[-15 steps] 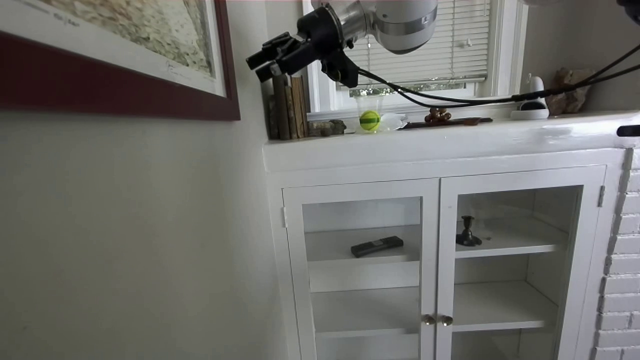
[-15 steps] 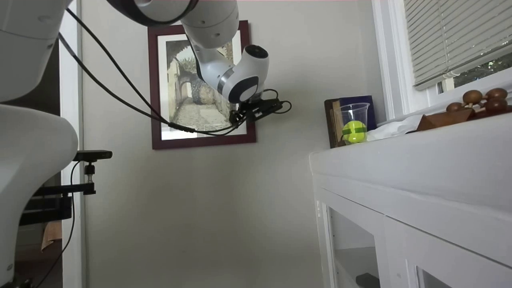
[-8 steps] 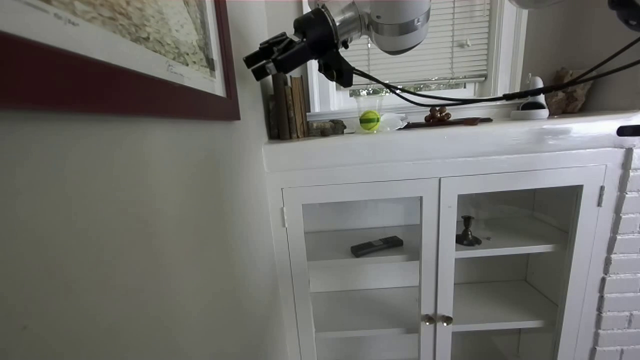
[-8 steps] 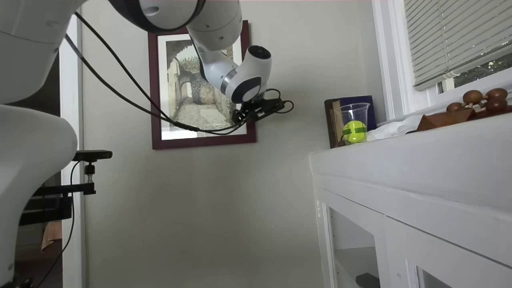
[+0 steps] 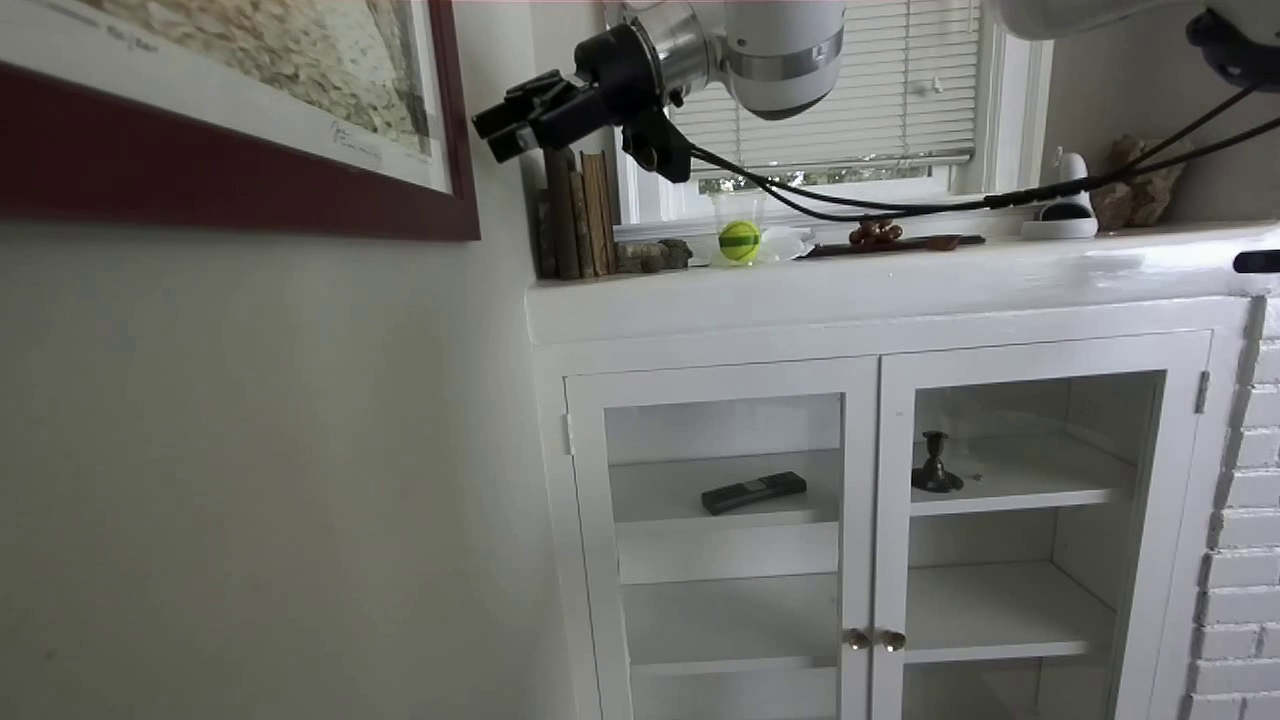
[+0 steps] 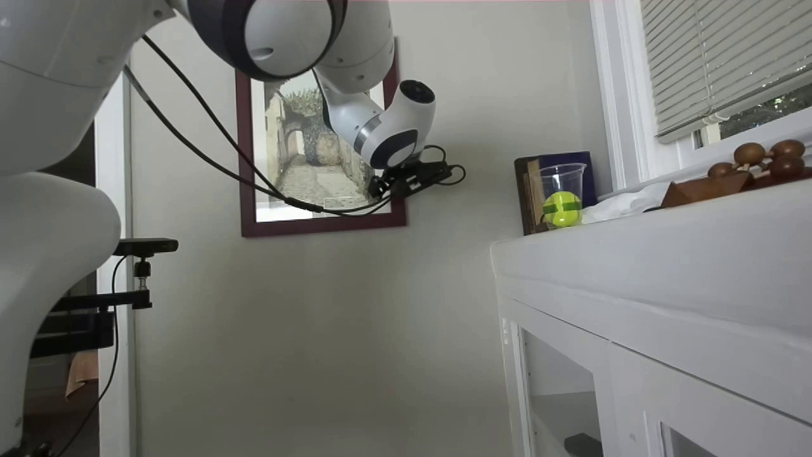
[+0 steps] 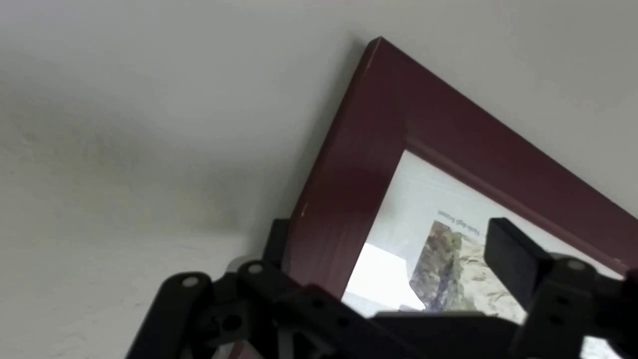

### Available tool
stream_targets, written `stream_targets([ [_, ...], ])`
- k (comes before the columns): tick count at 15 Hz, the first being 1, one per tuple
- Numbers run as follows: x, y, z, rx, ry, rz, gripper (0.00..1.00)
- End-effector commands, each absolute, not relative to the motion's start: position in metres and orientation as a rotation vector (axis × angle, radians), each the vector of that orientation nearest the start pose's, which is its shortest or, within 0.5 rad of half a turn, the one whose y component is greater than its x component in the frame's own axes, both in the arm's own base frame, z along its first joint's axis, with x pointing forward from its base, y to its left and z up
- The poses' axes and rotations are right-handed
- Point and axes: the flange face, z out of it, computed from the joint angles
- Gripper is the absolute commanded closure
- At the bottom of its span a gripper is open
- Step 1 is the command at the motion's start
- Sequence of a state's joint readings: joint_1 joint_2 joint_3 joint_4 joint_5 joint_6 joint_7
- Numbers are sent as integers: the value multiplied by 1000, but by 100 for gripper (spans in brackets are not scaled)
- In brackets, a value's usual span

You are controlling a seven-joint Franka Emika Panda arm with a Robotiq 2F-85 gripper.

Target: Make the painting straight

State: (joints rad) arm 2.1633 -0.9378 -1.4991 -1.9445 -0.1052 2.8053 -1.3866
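Note:
The painting hangs on the wall with a wide dark reddish-brown frame. It shows in both exterior views (image 5: 300,190) (image 6: 311,171), and one corner fills much of the wrist view (image 7: 369,149). In an exterior view its bottom edge slopes slightly up to the right. My gripper (image 7: 394,247) is open in front of one side of the frame. One finger is beside the frame's outer edge, partly in front of it; the other is in front of the picture. Contact cannot be told. The gripper also shows in both exterior views (image 5: 492,138) (image 6: 375,186), by the frame's right side.
A white cabinet (image 5: 700,310) bears books (image 5: 580,220), a plastic cup with a yellow-green ball (image 6: 562,209) and wooden beads (image 6: 786,158). A window with blinds (image 5: 940,90) is behind. Black cables (image 6: 304,205) hang from the arm across the painting.
In an exterior view the gripper has moved left, closer to the frame. In an exterior view the upper arm has shifted right and down. The painting has not visibly moved.

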Motion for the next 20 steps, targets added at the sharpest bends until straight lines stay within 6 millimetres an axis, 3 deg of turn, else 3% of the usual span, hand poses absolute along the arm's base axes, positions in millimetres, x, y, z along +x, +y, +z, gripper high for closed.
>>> stream_targets([
  [1,609,196,518,1962,2283,1936,0],
  [20,624,196,520,1962,2308,1942,0],
])
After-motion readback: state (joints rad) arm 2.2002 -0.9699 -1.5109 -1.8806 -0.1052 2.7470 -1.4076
